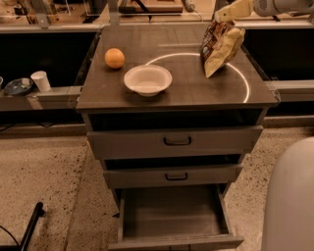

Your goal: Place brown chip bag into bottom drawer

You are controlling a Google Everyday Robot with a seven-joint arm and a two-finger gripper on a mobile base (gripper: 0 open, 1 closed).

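End effector (226, 17): at the far right of the desk (186, 93), open at the top edge of the brown chip bag (220, 46).
Bag position: tilted just below the end effector, lower tip on the desk.
Bottom drawer (171, 215): pulled open, well below the end effector.
Done: no grasp yet.
Left: grasp, carrying down, release into drawer.

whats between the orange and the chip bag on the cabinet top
The white bowl sits between the orange and the brown chip bag, slightly nearer the front, in the camera view. The gripper is open at the bag's top at back right.
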